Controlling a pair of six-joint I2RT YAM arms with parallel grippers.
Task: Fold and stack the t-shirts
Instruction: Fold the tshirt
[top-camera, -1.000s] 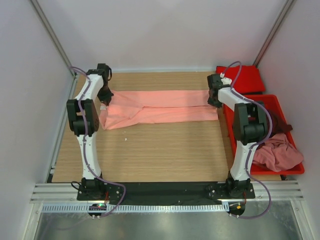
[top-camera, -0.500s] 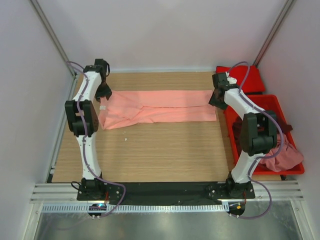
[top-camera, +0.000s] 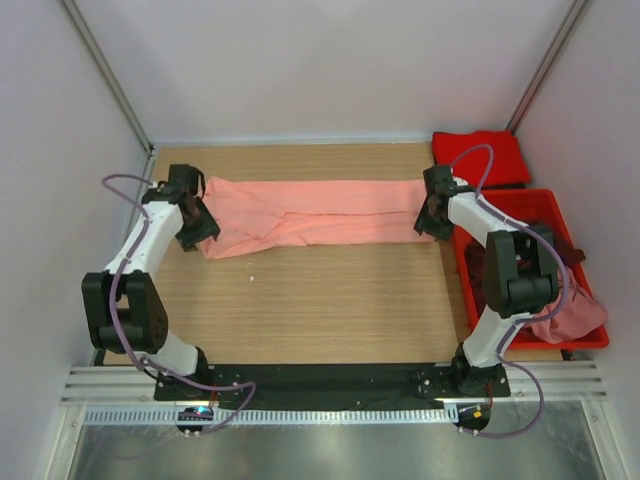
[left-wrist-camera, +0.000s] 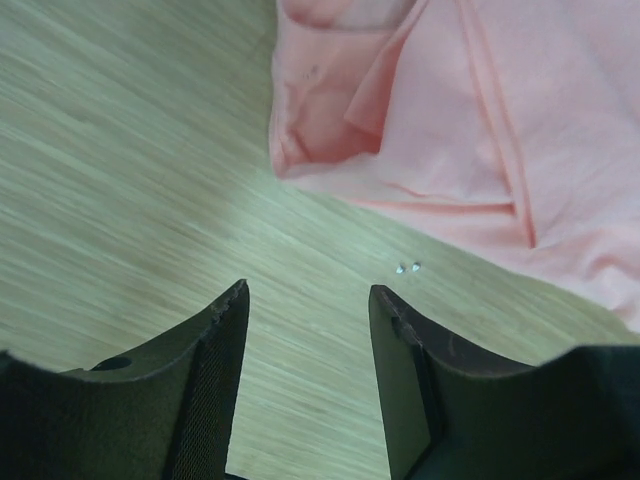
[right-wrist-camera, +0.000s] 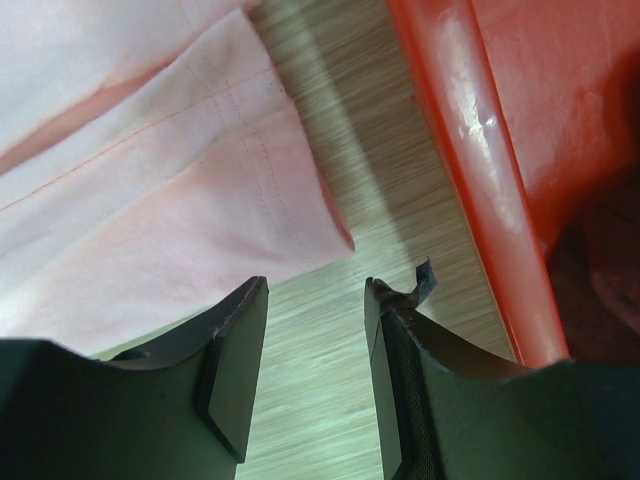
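Left tool (left-wrist-camera: 305, 300), right tool (right-wrist-camera: 315, 290) — both spread, empty — flank the salmon-pink t-shirt (top-camera: 320, 212).

Pale grey walls (top-camera: 330, 70) around a wood-grain table (top-camera: 320, 300), metal rail (top-camera: 100, 385) along its near edge.

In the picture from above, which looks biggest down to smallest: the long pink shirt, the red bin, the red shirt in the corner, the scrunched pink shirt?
1. red bin
2. salmon-pink shirt
3. bright red shirt
4. dusty pink shirt, but it is partly hidden, so the last two are unsure.
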